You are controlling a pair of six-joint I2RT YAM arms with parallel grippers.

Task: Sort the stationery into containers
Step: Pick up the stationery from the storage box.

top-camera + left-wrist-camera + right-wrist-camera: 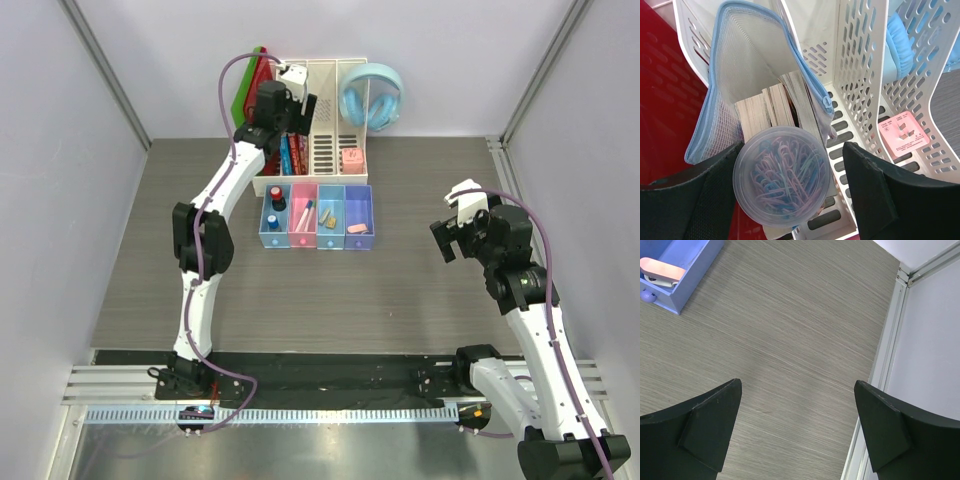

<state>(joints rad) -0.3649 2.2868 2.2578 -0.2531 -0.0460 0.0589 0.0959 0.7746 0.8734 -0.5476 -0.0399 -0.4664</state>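
Observation:
A round, clear grey-blue box of coloured paper clips (pixel 781 175) rests on top of upright books inside the white file organizer. My left gripper (pixel 792 150) (pixel 300 108) is open around it: the left finger touches its side and the right finger stands a gap away. The containers (pixel 318 244) form a row of four trays in front of the organizer. They hold a red-topped stamp (pixel 277 197), a white marker (pixel 303 215), tan erasers (pixel 330 210) and a pink clip (pixel 357 228). My right gripper (pixel 452 235) (pixel 797 390) hangs open and empty over bare table, right of the purple-blue tray (pixel 695 260).
The white slotted organizer (pixel 322 150) holds books (pixel 770 107), a light blue mesh zip pouch (pixel 740 65) and a pink box (pixel 903 132). Red-green folders (pixel 250 85) lean at its left. Light blue headphones (pixel 371 97) hang at its right. A metal rail (pixel 887 355) edges the table's right side.

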